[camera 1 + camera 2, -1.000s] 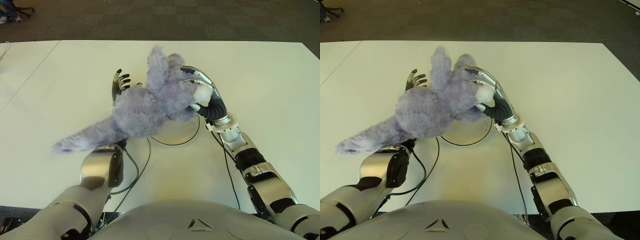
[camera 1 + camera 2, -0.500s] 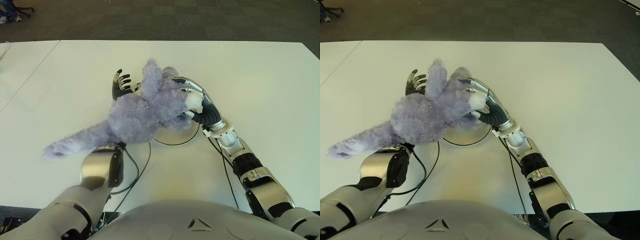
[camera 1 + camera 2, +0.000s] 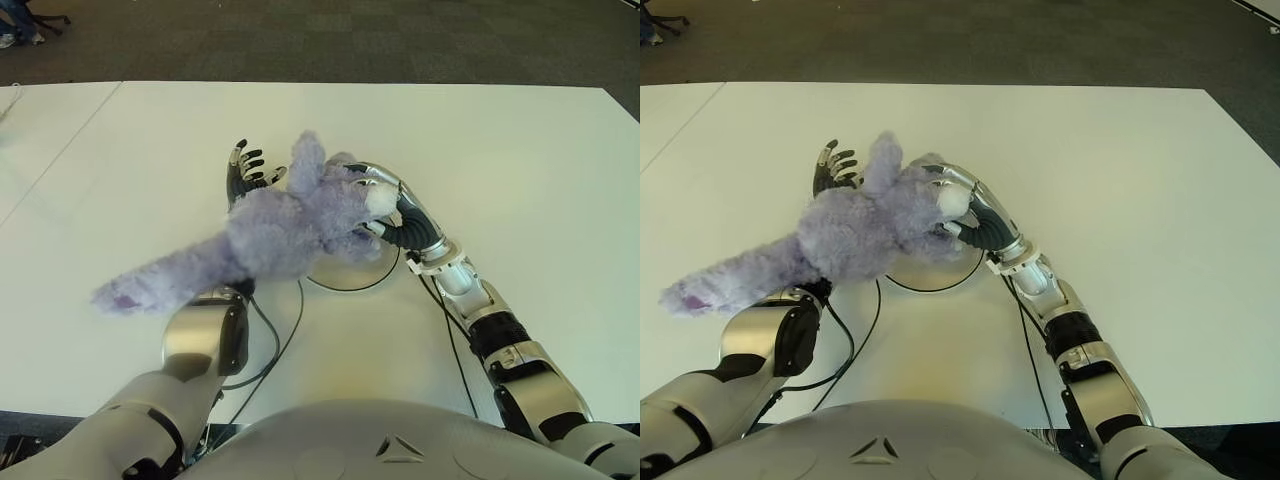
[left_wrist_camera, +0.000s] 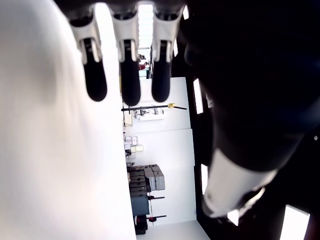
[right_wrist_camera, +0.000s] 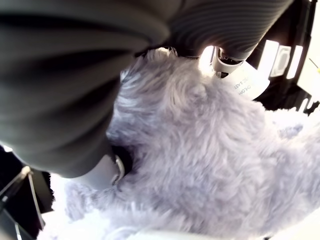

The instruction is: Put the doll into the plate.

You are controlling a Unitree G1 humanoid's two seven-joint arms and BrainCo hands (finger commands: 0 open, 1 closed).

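The doll (image 3: 270, 232) is a fluffy lilac plush with a long tail (image 3: 150, 285) trailing toward my left. My right hand (image 3: 385, 205) is shut on its head end, holding it over the white plate (image 3: 360, 272), whose black-rimmed edge shows under the plush. The right wrist view is filled with the doll's fur (image 5: 200, 165) pressed against the palm. My left hand (image 3: 245, 170) shows just behind the doll's body, fingers spread and holding nothing; in the left wrist view its fingers (image 4: 127, 65) stretch out straight over the table.
The white table (image 3: 520, 170) extends wide on all sides. A black cable (image 3: 280, 340) loops over it near the plate's front left. Dark carpet (image 3: 330, 40) lies beyond the far edge.
My right hand has lowered the doll and drawn it slightly toward me, closer over the plate. The tail has shifted a little. The left hand has stayed put.
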